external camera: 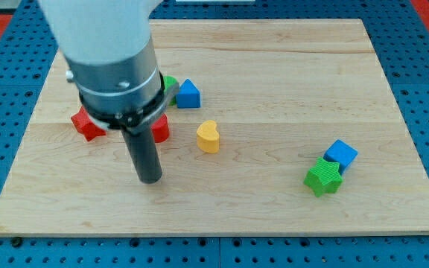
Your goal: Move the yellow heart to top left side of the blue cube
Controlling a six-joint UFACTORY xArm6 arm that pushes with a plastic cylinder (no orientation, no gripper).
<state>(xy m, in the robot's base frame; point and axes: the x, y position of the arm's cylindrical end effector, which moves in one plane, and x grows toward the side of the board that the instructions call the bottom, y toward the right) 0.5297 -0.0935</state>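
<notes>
The yellow heart (pixel 208 137) lies near the middle of the wooden board (pixel 274 67). The blue cube (pixel 341 155) sits at the view's right, touching a green star (pixel 323 178) just below and left of it. My tip (pixel 150 179) is down on the board, left of and slightly below the yellow heart, about a block's width or two away from it. The arm's grey body (pixel 114 59) hangs over the board's upper left.
A red star (pixel 88 125) lies at the left, partly under the arm. A red block (pixel 160 129) sits right of the rod. A blue block (pixel 189 94) and a green block (pixel 170 84) lie above the heart.
</notes>
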